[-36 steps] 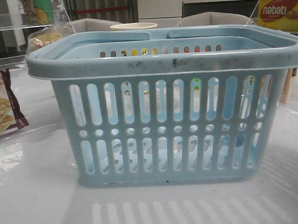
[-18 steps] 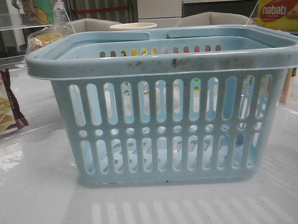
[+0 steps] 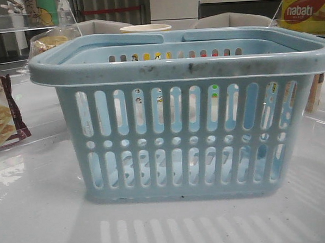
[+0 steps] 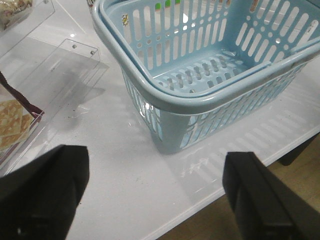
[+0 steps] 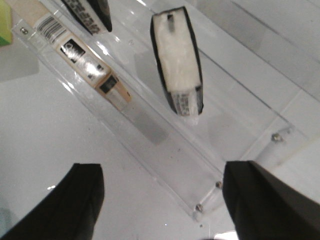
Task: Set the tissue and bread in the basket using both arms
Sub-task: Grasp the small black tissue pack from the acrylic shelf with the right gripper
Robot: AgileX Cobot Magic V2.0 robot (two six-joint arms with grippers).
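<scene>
The light-blue basket (image 3: 185, 131) stands in the middle of the table and fills the front view; it is empty in the left wrist view (image 4: 200, 75). The bread (image 3: 48, 42), in a clear bag, sits behind the basket's far left corner. The tissue (image 5: 177, 60), a black-edged whitish pack, stands on edge in a clear acrylic rack (image 5: 165, 135). My left gripper (image 4: 155, 195) is open and empty over the table's near edge, beside the basket's corner. My right gripper (image 5: 165, 205) is open and empty, above the rack's end, short of the tissue. Neither gripper shows in the front view.
A maroon cracker packet (image 3: 1, 116) lies left of the basket, in a clear stand (image 4: 60, 70). A yellow nabati box (image 3: 306, 10) is at the back right. A tan-edged pack with a barcode (image 5: 80, 55) lies in the rack next to the tissue.
</scene>
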